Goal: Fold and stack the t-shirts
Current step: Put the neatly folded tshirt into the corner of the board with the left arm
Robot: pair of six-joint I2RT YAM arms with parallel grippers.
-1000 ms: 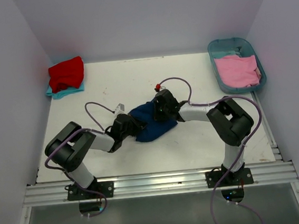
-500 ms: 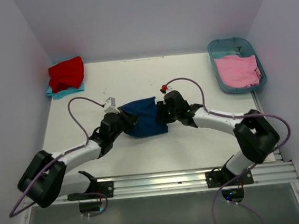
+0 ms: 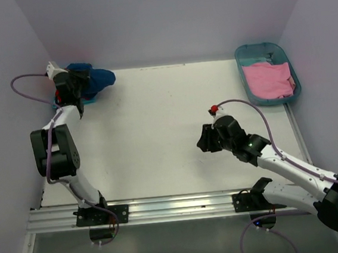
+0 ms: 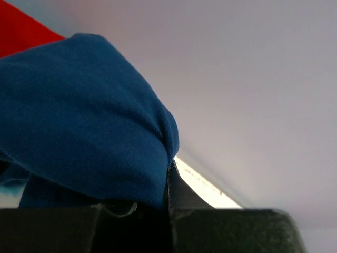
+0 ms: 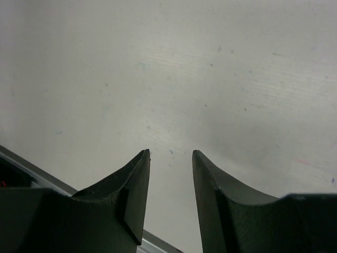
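Navy shirt (image 3: 95, 79) wadded in a rounded lump, pinched in left gripper (image 3: 76, 87) over the table's (image 3: 155, 104) far-left corner. Sits just above red shirt (image 4: 21, 31); only a sliver of teal shirt (image 3: 55, 104) showing from overhead.

Risks, as a judgement:
- Likely to land as a lump, not a flat fold, given the bulging bundle in the left wrist view. Would sit crooked on the stack or roll off toward the table's left edge.
- Could snag at release, with cloth draped over the fingers (image 4: 221, 232), and drag the red shirt askew on the way out.
- Very near the back wall at that far-left corner, so a possible wrist or cable scrape.
- Cannot tell whether the print faces up or how neat the fold is; hidden in the bunch.

Pose:
- Left arm running up along the table's left edge, elbow bent, wrist aimed into the far-left corner. Jaws clamped on navy cloth, tips mostly buried.
- Right arm reaching low from the table's near-right corner toward its middle. Right gripper (image 3: 202, 142) hovering over bare tabletop right of table centre, jaws apart, nothing between them; only scuffed white surface in its wrist view.

Pink shirt (image 3: 266, 80) lying loose in teal tub (image 3: 258, 54) at the table's far-right corner, well apart from both grippers, not yet handled.
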